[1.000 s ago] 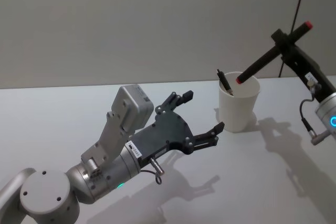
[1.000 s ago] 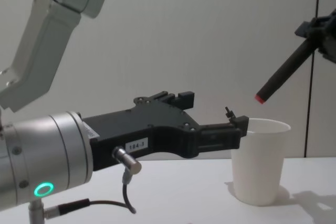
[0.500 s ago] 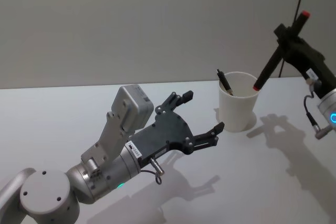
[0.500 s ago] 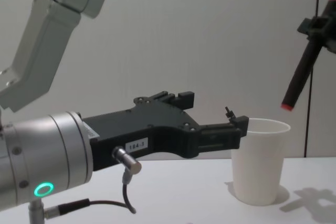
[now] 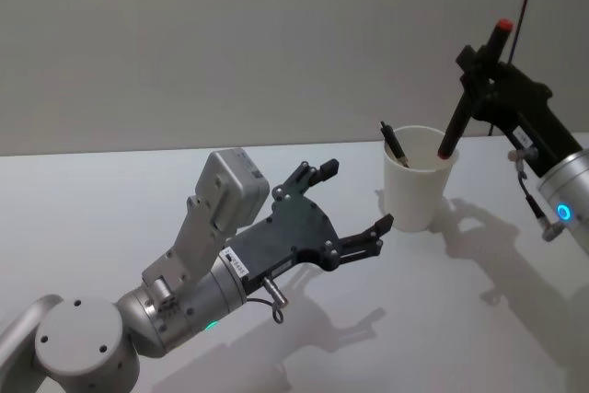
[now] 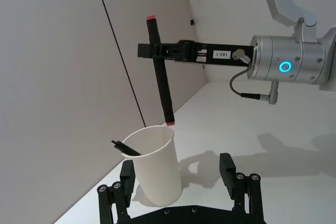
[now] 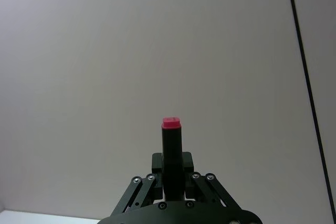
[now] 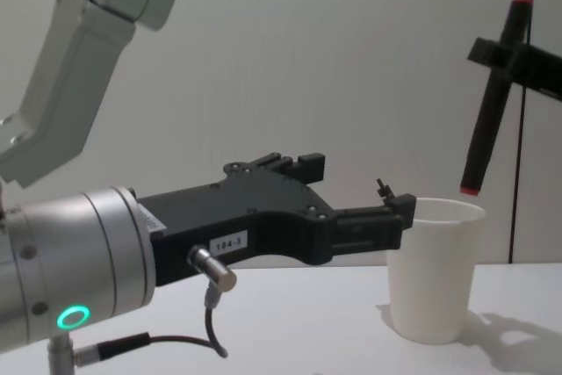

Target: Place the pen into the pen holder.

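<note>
The pen is a black marker with red ends, held nearly upright with my right gripper shut around its upper part. Its lower tip hangs just over the right side of the rim of the pen holder, a white paper cup standing on the table. A thin black pen leans inside the cup. The right wrist view looks up the marker to its red top. My left gripper hovers open to the left of the cup, holding nothing; its wrist view shows the cup and the marker.
The white table stretches around the cup with free room in front and to the right. A plain grey wall stands behind, with a thin dark vertical line on it at the right.
My right gripper has swung the marker from a steep slant to nearly upright and shifted it left, bringing its lower tip over the cup's rim. The left arm has not moved.
</note>
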Available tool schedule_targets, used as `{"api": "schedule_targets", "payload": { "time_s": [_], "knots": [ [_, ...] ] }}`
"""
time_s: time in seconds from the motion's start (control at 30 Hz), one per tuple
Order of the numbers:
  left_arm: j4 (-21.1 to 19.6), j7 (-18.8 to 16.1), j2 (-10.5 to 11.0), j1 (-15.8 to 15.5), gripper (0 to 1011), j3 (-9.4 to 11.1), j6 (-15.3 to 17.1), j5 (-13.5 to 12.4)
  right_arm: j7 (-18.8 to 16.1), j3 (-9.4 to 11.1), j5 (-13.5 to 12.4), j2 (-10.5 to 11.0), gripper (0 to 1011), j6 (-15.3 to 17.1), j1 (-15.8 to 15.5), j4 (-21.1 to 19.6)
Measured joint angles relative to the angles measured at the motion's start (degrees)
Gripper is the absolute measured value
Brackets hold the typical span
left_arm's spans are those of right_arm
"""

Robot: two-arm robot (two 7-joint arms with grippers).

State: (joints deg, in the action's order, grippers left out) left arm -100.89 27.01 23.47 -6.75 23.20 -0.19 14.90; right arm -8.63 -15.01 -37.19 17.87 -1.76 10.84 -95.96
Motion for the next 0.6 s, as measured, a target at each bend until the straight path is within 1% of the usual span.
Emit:
{"api": "schedule_targets", "payload": {
  "time_s": [0.03,0.07,0.17,0.2,0.3,0.4,0.43,0.47,0.6],
  "knots": [
    [0.0,0.0,0.0,0.0,1001,0.0,0.0,0.0,-0.1,-0.1,0.4,-0.1,208,-0.1,0.1,0.2],
    [0.0,0.0,0.0,0.0,1001,0.0,0.0,0.0,-0.4,-0.3,1.7,-0.2,208,-0.5,0.2,0.5],
    [0.0,0.0,0.0,0.0,1001,0.0,0.0,0.0,-0.8,-0.6,3.6,-0.4,208,-1.2,0.4,1.1],
    [0.0,0.0,0.0,0.0,1001,0.0,0.0,0.0,-0.9,-0.8,4.7,-0.5,208,-1.6,0.5,1.4],
    [0.0,0.0,0.0,0.0,1001,0.0,0.0,0.0,-1.1,-1.0,6.3,-0.7,208,-2.3,0.6,2.0],
    [0.0,0.0,0.0,0.0,1001,0.0,0.0,0.0,-1.1,-1.3,8.5,-1.0,208,-3.3,0.9,2.9],
    [0.0,0.0,0.0,0.0,1001,0.0,0.0,0.0,-1.1,-1.3,8.5,-1.0,208,-3.3,0.9,2.9],
    [0.0,0.0,0.0,0.0,1001,0.0,0.0,0.0,-1.1,-1.4,9.4,-1.1,208,-3.8,1.0,3.2],
    [0.0,0.0,0.0,0.0,1001,0.0,0.0,0.0,-1.1,-1.6,11.1,-1.6,208,-4.9,1.4,4.2]
  ]
}}
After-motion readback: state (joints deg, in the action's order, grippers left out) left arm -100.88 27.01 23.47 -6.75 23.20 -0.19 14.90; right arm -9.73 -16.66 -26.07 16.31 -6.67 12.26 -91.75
